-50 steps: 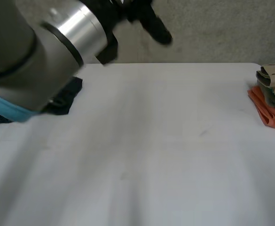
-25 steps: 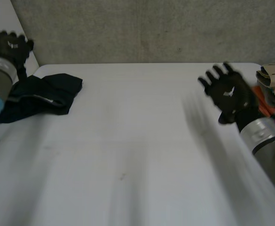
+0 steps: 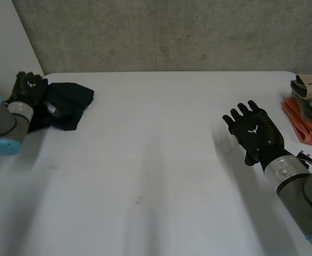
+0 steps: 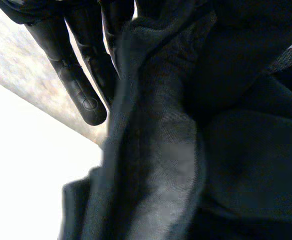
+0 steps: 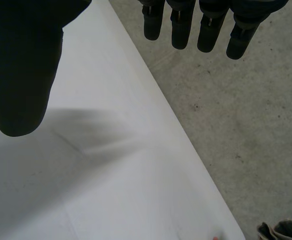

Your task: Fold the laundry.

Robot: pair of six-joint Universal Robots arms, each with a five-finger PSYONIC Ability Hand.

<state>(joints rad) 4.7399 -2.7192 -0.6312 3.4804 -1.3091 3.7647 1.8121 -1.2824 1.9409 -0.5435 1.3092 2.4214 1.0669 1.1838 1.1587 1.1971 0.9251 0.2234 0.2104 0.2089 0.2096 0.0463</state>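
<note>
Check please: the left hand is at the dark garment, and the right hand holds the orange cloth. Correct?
The right hand holds nothing: the right wrist view shows it open above the table. The orange cloth lies apart. The left hand is at the dark garment.

A: Where is there room?
B: The white table lies bare across the frame's middle and bottom.
A: What blocks the way?
B: A dark garment at upper left, the left hand touching it; folded clothes at the right edge, beyond the right hand.
</note>
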